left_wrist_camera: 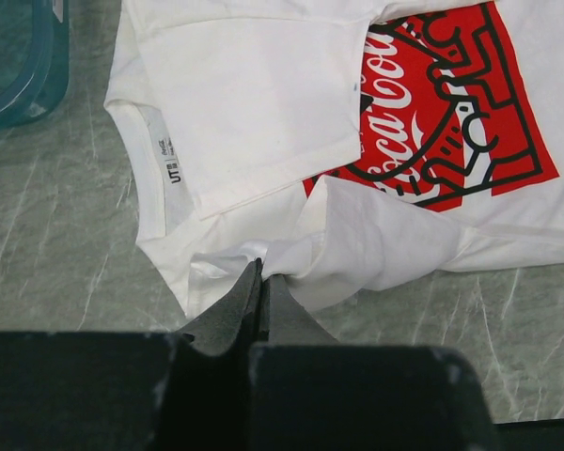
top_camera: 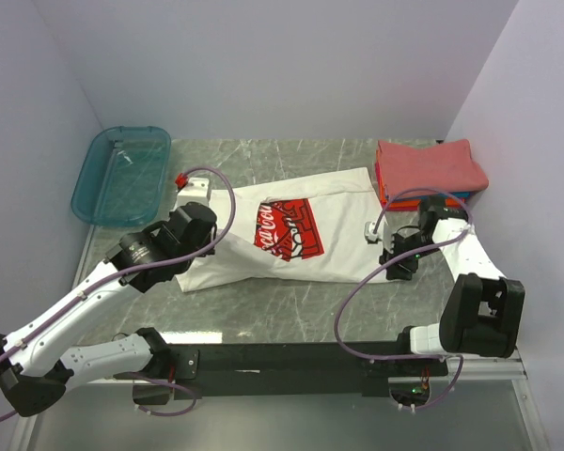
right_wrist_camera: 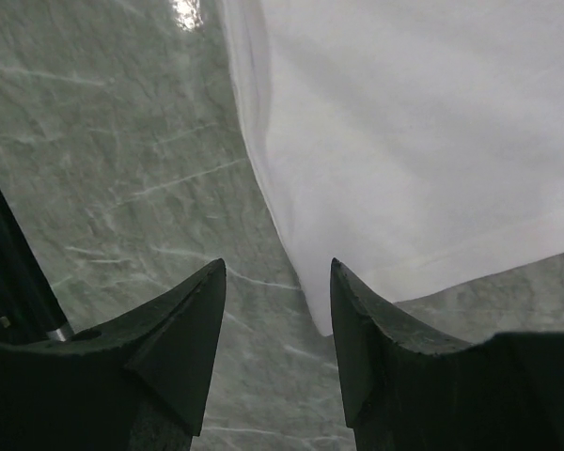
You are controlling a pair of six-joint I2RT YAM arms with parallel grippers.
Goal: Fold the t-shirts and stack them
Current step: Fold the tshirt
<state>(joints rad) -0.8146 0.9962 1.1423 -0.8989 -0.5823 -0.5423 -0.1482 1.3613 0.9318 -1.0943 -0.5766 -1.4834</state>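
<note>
**White tee: take the hem corner before lifting**

The teal bin (top_camera: 122,174) lies beyond the left gripper, on its outer side, and plays no part here. The left gripper (left_wrist_camera: 261,278) is fully closed, its pads pinching a bunched fold of the white tee (left_wrist_camera: 249,122) at the collar end. The neck label sits just ahead of the fingertips, the red print ahead and toward the inner side. The garment lies on the table (top_camera: 291,310), running from this gripper across to the other. The right gripper (right_wrist_camera: 277,287) is partly open and holds nothing. The hem corner lies in its gap, just beside one finger, with bare table under the other. The stack of folded tees (top_camera: 430,167) rests near, beyond the right gripper.

The step in hand appears to be securing the hem:
1. Advance the right gripper until the corner sits deep between the pads.
2. Lower to the table and close on every layer, since a shallow bite may catch only one.
3. Hold the left pinch firm and raise both ends together under even tension
</note>
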